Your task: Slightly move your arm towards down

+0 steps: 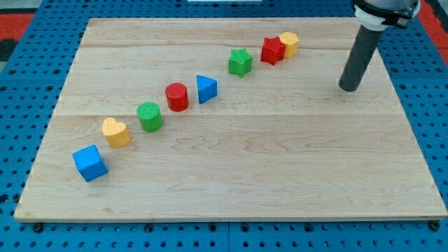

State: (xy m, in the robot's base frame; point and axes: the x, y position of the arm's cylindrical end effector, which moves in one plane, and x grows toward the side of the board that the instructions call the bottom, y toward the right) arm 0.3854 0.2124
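A: The rod's up near the board's top right corner, its tip [348,88] planted on bare wood. No hand on this rig at all, so open or closed doesn't apply: nothing is gripped, just a plain dark stick.

B: And the job is a small nudge toward the bottom edge?

A: Right, and the lane below the tip looks free. The nearest pieces are the yellow block [289,43] and the red star [272,50], touching each other, well off toward the left of the tip.

B: So what could spoil it?

A: Drift, I'd guess. If the move slants left instead of straight down, it heads toward that diagonal line: green star [240,62], blue triangle [206,89], red cylinder [177,96], green cylinder [150,116], yellow heart [116,132], and the blue cube [90,163] near the bottom left corner. Overshooting matters less; there's plenty of wood before the bottom edge.

B: The surface?

A: Pale wooden board [280,175], plank seams running across, resting on a blue pegboard table [434,105] dotted with holes. A bit of red shows past the top left corner.
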